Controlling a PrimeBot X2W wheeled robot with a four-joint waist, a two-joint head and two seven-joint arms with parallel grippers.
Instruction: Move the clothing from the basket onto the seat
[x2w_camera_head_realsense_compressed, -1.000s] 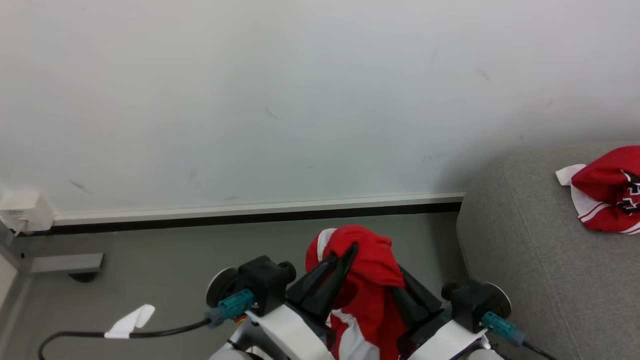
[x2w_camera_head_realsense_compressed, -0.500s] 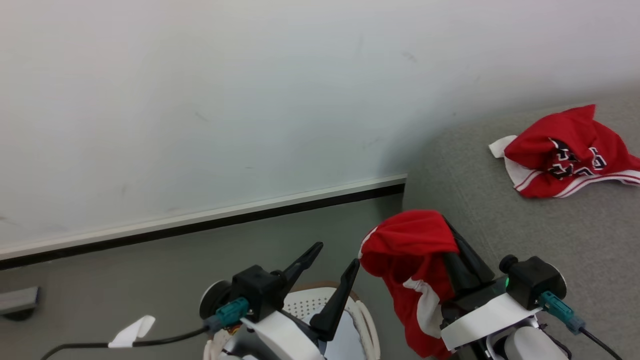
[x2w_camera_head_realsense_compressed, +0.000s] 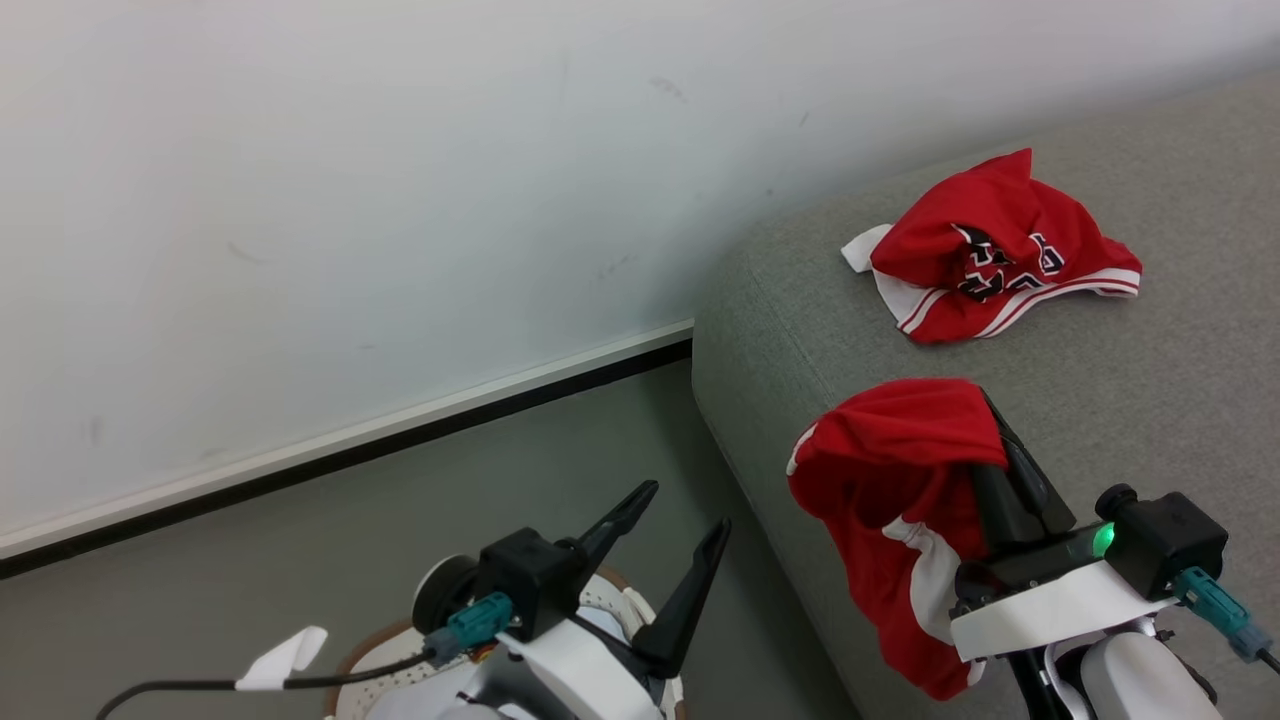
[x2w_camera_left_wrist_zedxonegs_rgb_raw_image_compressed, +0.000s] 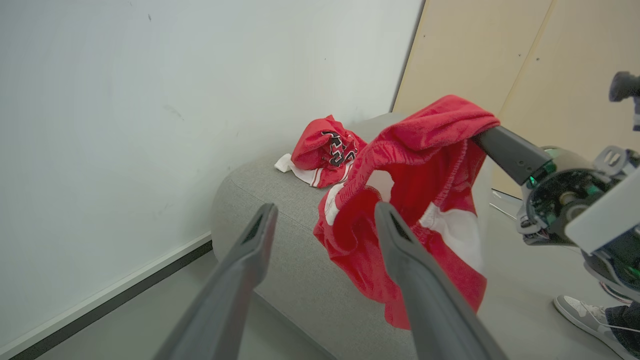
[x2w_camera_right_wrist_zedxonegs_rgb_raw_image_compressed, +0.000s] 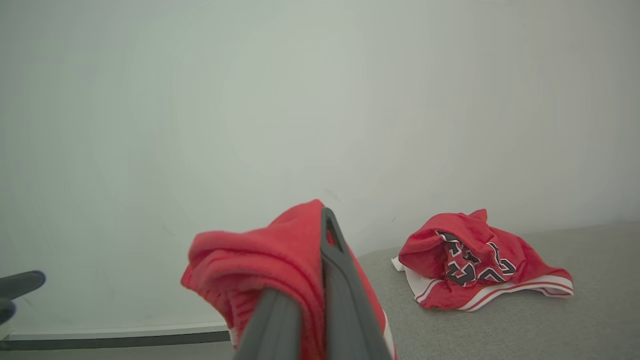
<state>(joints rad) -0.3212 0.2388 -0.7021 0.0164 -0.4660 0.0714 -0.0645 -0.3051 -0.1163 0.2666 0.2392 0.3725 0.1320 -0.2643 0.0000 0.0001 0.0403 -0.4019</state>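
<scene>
One red garment (x2w_camera_head_realsense_compressed: 900, 470) hung in the air over the edge of the seat (x2w_camera_head_realsense_compressed: 1180, 400), draped across the fingers of the right pincer (x2w_camera_head_realsense_compressed: 995, 425) — this pincer was clenched on the cloth, and a white panel showed on the hanging part. A second red garment (x2w_camera_head_realsense_compressed: 990, 250), with striped trim, lay crumpled on the seat further back, near the wall (x2w_camera_head_realsense_compressed: 400, 200). The left pincer (x2w_camera_head_realsense_compressed: 686, 507) was released — its two fingers spread wide, grasping nothing, above the basket (x2w_camera_head_realsense_compressed: 352, 660) on the floor (x2w_camera_head_realsense_compressed: 500, 450).

One crumpled red garment (x2w_camera_head_realsense_compressed: 990, 250) lies on the grey seat (x2w_camera_head_realsense_compressed: 1180, 380).
</scene>
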